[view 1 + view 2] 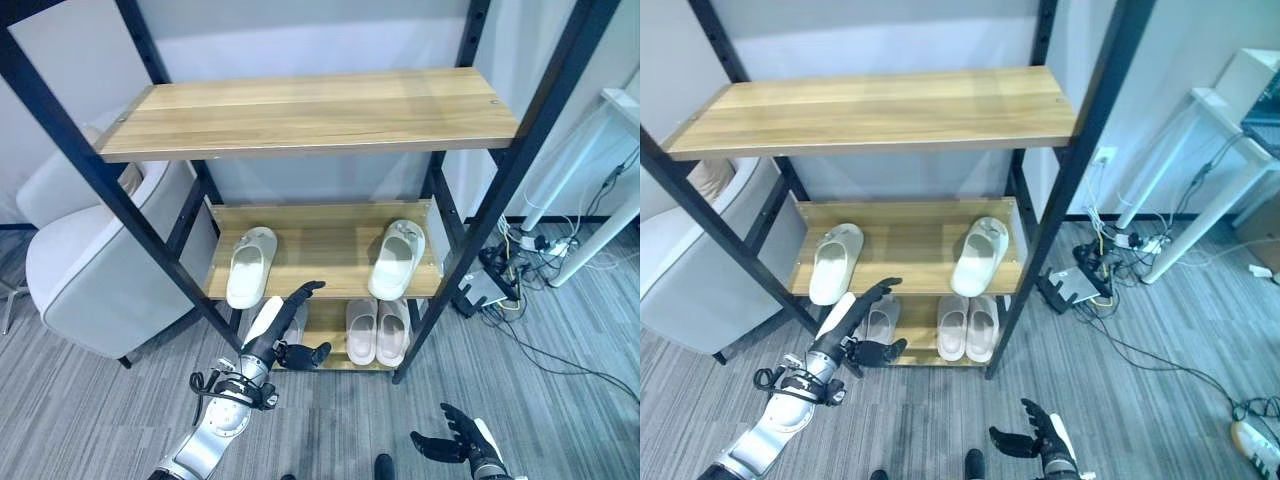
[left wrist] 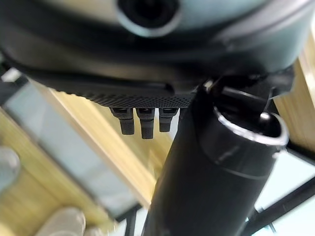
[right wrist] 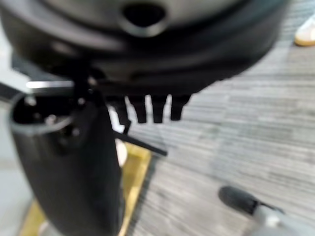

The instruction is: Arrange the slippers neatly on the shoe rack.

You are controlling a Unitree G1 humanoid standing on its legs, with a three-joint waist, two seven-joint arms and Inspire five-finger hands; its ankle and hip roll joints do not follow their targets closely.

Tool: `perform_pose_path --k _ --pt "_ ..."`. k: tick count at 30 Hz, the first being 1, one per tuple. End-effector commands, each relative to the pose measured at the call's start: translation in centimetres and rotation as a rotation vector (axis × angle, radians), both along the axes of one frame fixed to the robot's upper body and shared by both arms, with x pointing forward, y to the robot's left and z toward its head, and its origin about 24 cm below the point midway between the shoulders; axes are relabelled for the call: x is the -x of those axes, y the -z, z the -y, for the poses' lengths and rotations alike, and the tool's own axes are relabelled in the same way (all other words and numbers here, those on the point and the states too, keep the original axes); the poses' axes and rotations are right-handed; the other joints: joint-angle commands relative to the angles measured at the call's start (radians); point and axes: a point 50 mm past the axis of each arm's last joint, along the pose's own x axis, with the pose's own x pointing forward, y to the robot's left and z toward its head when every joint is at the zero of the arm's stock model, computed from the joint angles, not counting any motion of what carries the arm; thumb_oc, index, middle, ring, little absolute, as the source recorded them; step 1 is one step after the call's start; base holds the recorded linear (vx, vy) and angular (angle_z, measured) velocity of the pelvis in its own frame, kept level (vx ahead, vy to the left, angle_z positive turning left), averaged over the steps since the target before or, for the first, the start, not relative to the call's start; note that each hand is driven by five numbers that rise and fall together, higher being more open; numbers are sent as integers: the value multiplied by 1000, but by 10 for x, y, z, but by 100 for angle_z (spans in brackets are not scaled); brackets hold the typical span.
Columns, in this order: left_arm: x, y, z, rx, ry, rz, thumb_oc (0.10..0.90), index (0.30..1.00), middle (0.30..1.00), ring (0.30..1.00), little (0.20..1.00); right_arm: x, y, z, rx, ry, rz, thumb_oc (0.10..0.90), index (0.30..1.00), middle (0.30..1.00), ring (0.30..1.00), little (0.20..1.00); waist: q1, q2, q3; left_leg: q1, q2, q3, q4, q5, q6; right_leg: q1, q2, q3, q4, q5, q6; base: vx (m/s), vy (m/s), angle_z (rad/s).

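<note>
Shoe rack (image 1: 310, 115) fills the centre of the frame: black posts, three wooden shelves, top one bare.

Middle shelf: two pale slippers, well apart. Left slipper (image 1: 250, 266) sits at centre-left, toe pointing away, roughly straight. Right slipper (image 1: 397, 259) is near the right end, tilted, toe leaning right. They read as one pair that isn't together yet, so my guess is this is the part still to fix.

Bottom shelf: a pair (image 1: 378, 330) touching side by side, lower centre, already tidy. Another greyish slipper (image 1: 878, 318) is partly hidden behind the left hand, left end of that shelf.

Left hand (image 1: 283, 325) is raised at lower centre-left, just in front of the shelf edge below the left slipper. Fingers spread wide, thumb out, holding nothing. Looks like a reach posture towards the lower or middle shelf; can't tell which slipper it's aimed at.

Right hand (image 1: 455, 440) hangs low at the bottom right of the frame, over the grey carpet (image 1: 560, 420), well away from the rack. Fingers relaxed and loose, empty. Probably parked so it stays clear of the posts.

Grey armchair (image 1: 90, 260) on the left behind the rack, white desk leg and cables (image 1: 540, 245) on the right. Not relevant, but the right post is close to that cable mess.
</note>
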Motion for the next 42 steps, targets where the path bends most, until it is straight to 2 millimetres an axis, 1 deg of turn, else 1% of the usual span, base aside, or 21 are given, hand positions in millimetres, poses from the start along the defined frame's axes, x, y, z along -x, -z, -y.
perform_pose_path --k 1,3,5,8,9,10,12,14,15,16,17,18,20,24,28,32,34,35,37,39,42 --pt "-9 -62 -8 87 -13 317 800 900 900 900 900 -7 -6 -11 -36 -8 89 800 900 900 900 900 9 -54 -54 -32 -92 9 3 -46 57 57 -52 15 13 -143 74 51 -7 19" --pt "-8 -66 -12 70 -23 334 800 900 900 900 900 -6 -6 -12 -35 -11 89 800 900 900 900 900 11 -54 -56 -28 -91 13 3 -48 56 60 -48 17 13 -148 76 46 -1 5" --pt "-11 -68 -14 48 -36 355 800 900 900 900 900 -7 -5 -14 -35 -23 84 800 900 900 900 900 11 -54 -57 -24 -90 17 3 -49 54 64 -45 19 13 -151 75 47 -7 2" --pt "-27 -77 -9 -15 -37 423 800 900 900 900 900 -8 -5 -16 -35 -49 80 800 900 900 900 900 4 -54 -59 -19 -86 23 3 -50 49 71 -45 21 13 -155 75 58 -8 -1" --pt "-27 -77 -9 -15 -37 423 800 900 900 900 900 -8 -5 -16 -35 -48 80 800 900 900 900 900 4 -54 -58 -19 -86 23 3 -50 49 71 -45 21 13 -155 75 61 -4 -1" --pt "-38 -87 -5 -40 -36 468 800 900 900 900 900 -10 -6 -16 -31 -61 83 800 900 900 900 900 -6 -54 -59 -22 -86 24 3 -49 46 69 -45 21 13 -155 76 53 2 -1" --pt "-48 -96 -1 -72 -41 519 800 900 900 900 900 -9 -6 -16 -27 -71 82 800 900 900 900 900 -16 -52 -58 -27 -86 25 3 -51 45 63 -47 21 13 -151 78 57 6 0" --pt "-56 -105 2 -93 -45 563 800 900 900 900 900 -8 -6 -16 -24 -77 77 800 900 900 900 900 -24 -50 -59 -35 -86 29 3 -51 45 53 -46 22 13 -149 80 52 10 -3" --pt "-63 -113 2 -135 -62 605 800 900 900 900 900 -8 -7 -15 -13 -89 77 800 900 900 900 900 -32 -49 -59 -35 -84 35 3 -62 43 50 -44 27 13 -157 82 24 14 -5" --pt "-64 -114 2 -135 -62 607 800 900 900 900 900 -8 -7 -15 -13 -88 79 800 900 900 900 900 -31 -50 -57 -41 -85 35 3 -51 44 44 -44 27 13 -147 81 10 16 -9" --pt "-73 -118 -1 -234 -93 651 800 900 900 900 900 -9 -8 -14 -7 -96 81 800 900 900 900 900 -37 -48 -54 -50 -85 37 3 -50 43 33 -43 30 13 -145 82 -67 21 -11" --pt "-82 -124 2 -298 -100 683 800 900 900 900 900 -12 -10 -12 1 -103 91 800 900 900 900 900 -42 -47 -50 -62 -84 38 3 -47 43 18 -43 34 13 -142 84 -7 36 -18" --pt "-92 -132 2 -417 -124 735 800 900 900 900 900 -16 -14 -8 22 -117 110 800 900 900 900 900 -53 -42 -44 -76 -83 41 3 -54 41 4 -42 38 13 -147 86 -22 40 -13" --pt "-112 -140 0 -546 -174 766 800 900 900 900 900 -21 -20 -5 43 -133 142 800 900 900 900 900 -71 -43 -43 -110 -85 47 3 -50 41 -33 -38 47 13 -139 86 -20 33 -4" --pt "-121 -149 -7 -597 -218 786 800 900 900 900 900 -22 -23 -2 49 -121 157 800 900 900 900 900 -82 -51 -42 -143 -86 54 3 -43 41 -71 -36 60 13 -128 88 -20 41 -21" --pt "-129 -170 -8 -640 -258 845 800 900 900 900 900 -27 -23 -1 46 -96 169 800 900 900 900 900 -83 -64 -33 -187 -86 54 3 -32 43 -116 -36 67 13 -111 90 -32 49 -3" --pt "-131 -178 -13 -652 -285 865 800 900 900 900 900 -26 -21 -4 40 -101 166 800 900 900 900 900 -82 -70 -31 -198 -87 57 3 -31 44 -126 -36 67 13 -107 91 0 0 0" --pt "-131 -178 -13 -653 -285 865 800 900 900 900 900 -26 -21 -4 40 -101 167 800 900 900 900 900 -82 -71 -31 -199 -87 57 3 -30 44 -127 -36 67 13 -107 91 -4 21 -6" --pt "-130 -188 -19 -651 -316 897 800 900 900 900 900 -26 -21 -9 33 -120 166 800 900 900 900 900 -76 -80 -25 -209 -88 55 3 -29 44 -136 -36 67 13 -105 90 -2 19 -8" --pt "-129 -190 -22 -649 -326 901 800 900 900 900 900 -27 -21 -12 30 -131 167 800 900 900 900 900 -74 -84 -24 -210 -88 54 3 -28 44 -137 -37 66 13 -105 90 4 4 -2" --pt "-128 -194 -34 -647 -379 909 800 900 900 900 900 -27 -21 -14 32 -153 167 800 900 900 900 900 -67 -94 -15 -211 -89 51 3 -28 44 -140 -38 66 13 -102 90 0 0 0"
